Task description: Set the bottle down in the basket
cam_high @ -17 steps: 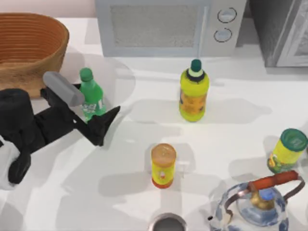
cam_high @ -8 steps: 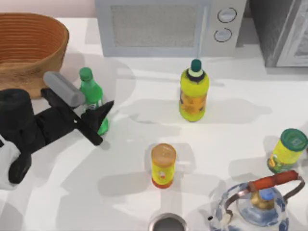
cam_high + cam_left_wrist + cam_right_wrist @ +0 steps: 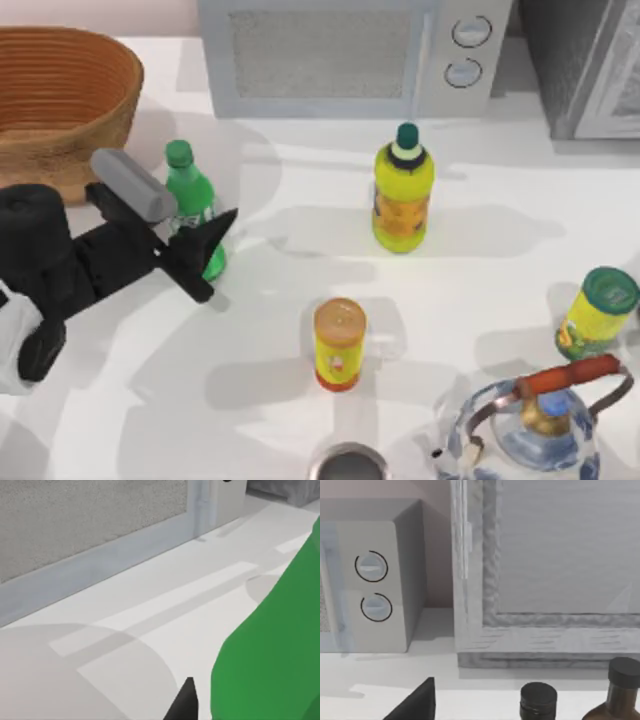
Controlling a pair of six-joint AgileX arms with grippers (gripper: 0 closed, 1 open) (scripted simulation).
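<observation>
Left claw (image 3: 193, 243) clamped on slim green plastic bottle (image 3: 191, 203), at labelled waist; likely light, slick, squashy; round wicker basket (image 3: 95, 125) near.

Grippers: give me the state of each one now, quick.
Left end effector: closed on the bottle, which stands upright on the table beside the basket.
Right end effector: cannot tell; one dark fingertip shows in its wrist view.
</observation>
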